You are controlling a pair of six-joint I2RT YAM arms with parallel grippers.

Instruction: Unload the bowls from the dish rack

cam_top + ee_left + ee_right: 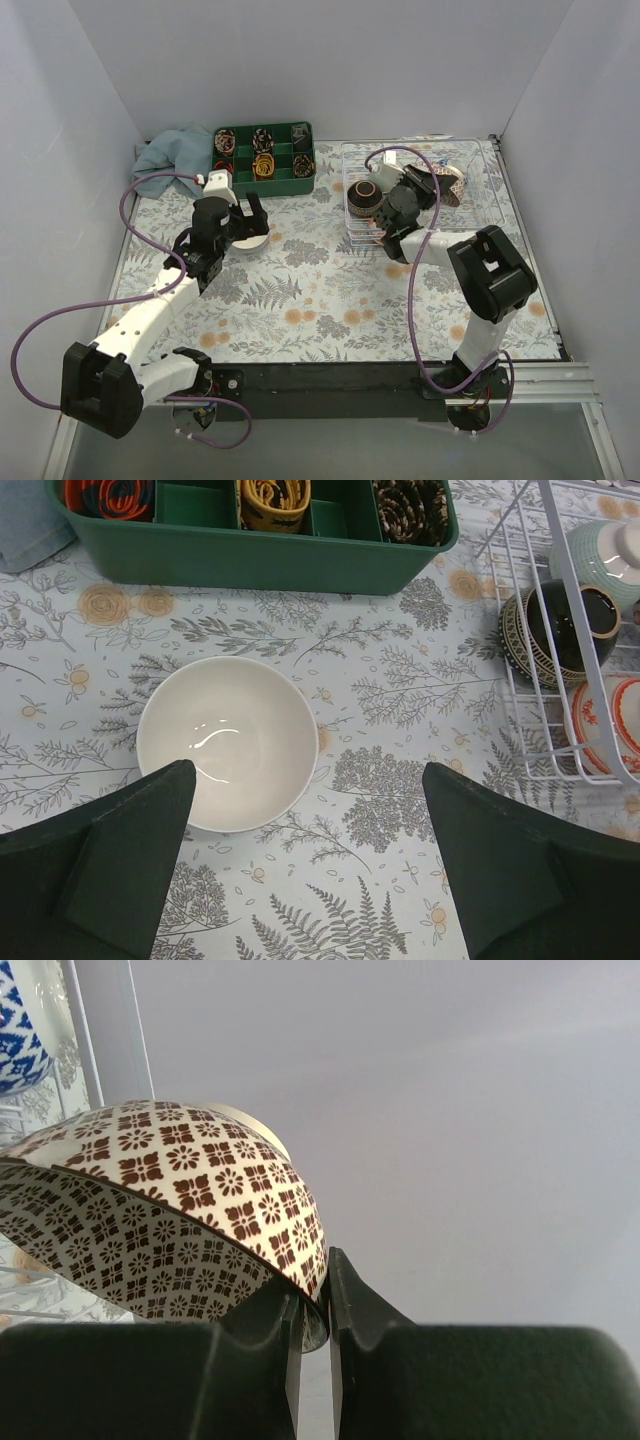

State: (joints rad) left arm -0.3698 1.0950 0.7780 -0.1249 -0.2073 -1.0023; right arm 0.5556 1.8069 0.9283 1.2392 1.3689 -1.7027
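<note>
The white wire dish rack [486,205] stands at the back right. My right gripper [428,190] is over it, shut on the rim of a cream bowl with a brown flower pattern [449,185]. In the right wrist view the jaws [316,1305] pinch that rim, and the bowl [180,1200] hangs tilted. A dark bowl [365,200] and a pale bowl [386,172] stay in the rack. My left gripper [310,865] is open well above a plain white bowl [227,742] that stands on the table, also seen in the top view [250,241].
A green compartment tray [262,155] with rolled items stands at the back centre, and a blue cloth [168,150] lies left of it. The rack's edge [520,670] lies right of the left gripper, holding the dark bowl [560,625] and a red-and-white dish [610,720]. A blue-and-white bowl [15,1030] shows beyond the held bowl.
</note>
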